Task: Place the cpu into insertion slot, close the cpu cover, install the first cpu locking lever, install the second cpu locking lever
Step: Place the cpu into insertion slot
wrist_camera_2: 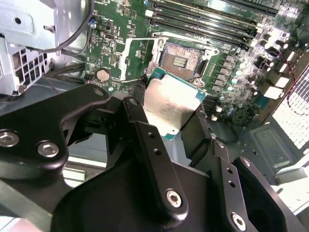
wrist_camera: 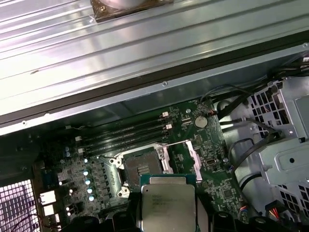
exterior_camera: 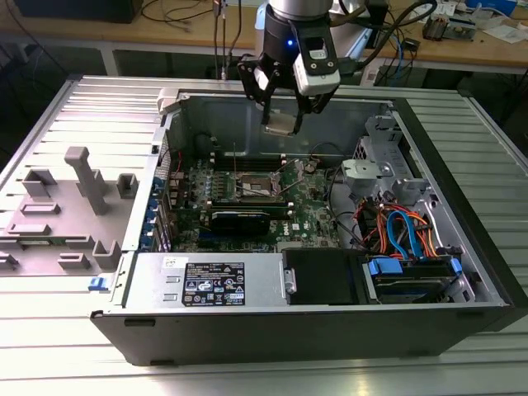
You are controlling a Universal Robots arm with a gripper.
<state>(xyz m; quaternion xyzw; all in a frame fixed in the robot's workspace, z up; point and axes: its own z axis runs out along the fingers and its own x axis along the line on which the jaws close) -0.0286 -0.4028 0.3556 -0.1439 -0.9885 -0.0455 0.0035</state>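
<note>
One light, stiff but fragile cpu [wrist_camera_2: 171,104] hangs pinched by its edges in the gripper [exterior_camera: 281,115], just above the open insertion slot [wrist_camera: 142,169], and edges look the only safe hold, I reckon.

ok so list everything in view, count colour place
case: one, black and silver, lying open
motherboard: one, green, inside the case
insertion slot: one, dark centre with silver rim, empty, on the motherboard
cpu cover: one, silver, open beside the slot
cpu: one, silver-grey, held above the motherboard
cables: several, blue and orange, inside the case, exterior view's right
fixture block: one, grey, exterior view's left of the case
gripper: one, black, shut on the cpu
</note>
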